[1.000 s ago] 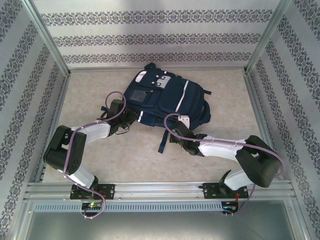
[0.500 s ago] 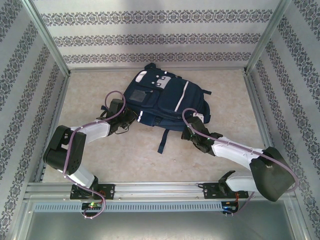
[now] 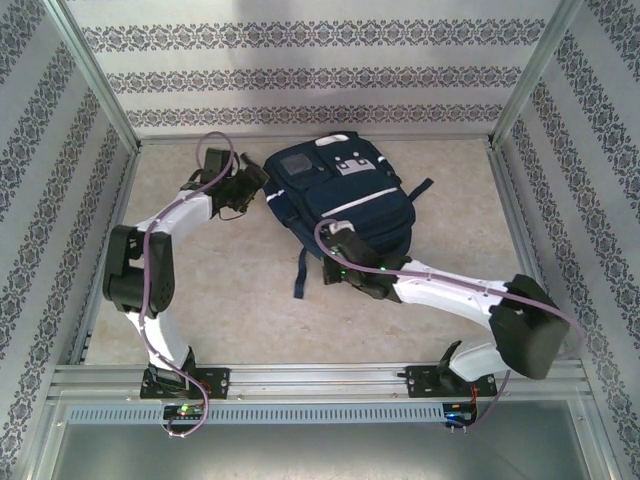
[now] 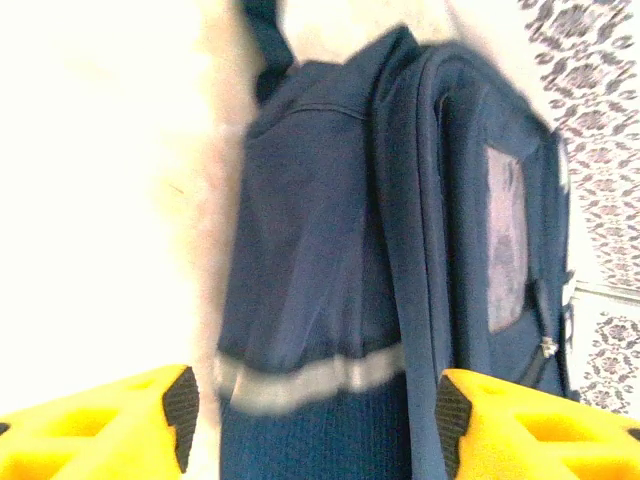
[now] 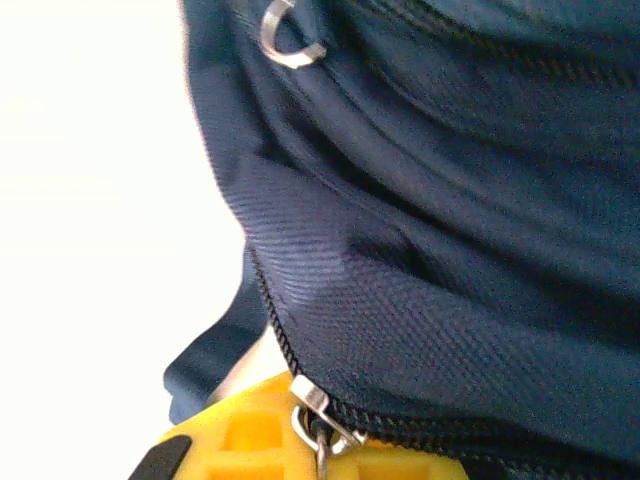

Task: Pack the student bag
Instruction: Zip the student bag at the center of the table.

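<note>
The student bag is a navy backpack with thin white stripes, lying flat at the back middle of the table. My left gripper sits at the bag's left side. In the left wrist view it stands open, and the bag's striped side reaches into the gap between the yellow fingers. My right gripper is at the bag's near edge. In the right wrist view it is shut on a metal zipper pull where the zipper line ends.
A dark strap trails from the bag toward the near side, and another sticks out on the right. Patterned walls and aluminium posts box in the table. A metal rail runs along the near edge. A small metal ring hangs on the bag.
The bag has turned. My left gripper moved toward the back left and opened. My right arm swung left along the bag's near edge, still shut.
</note>
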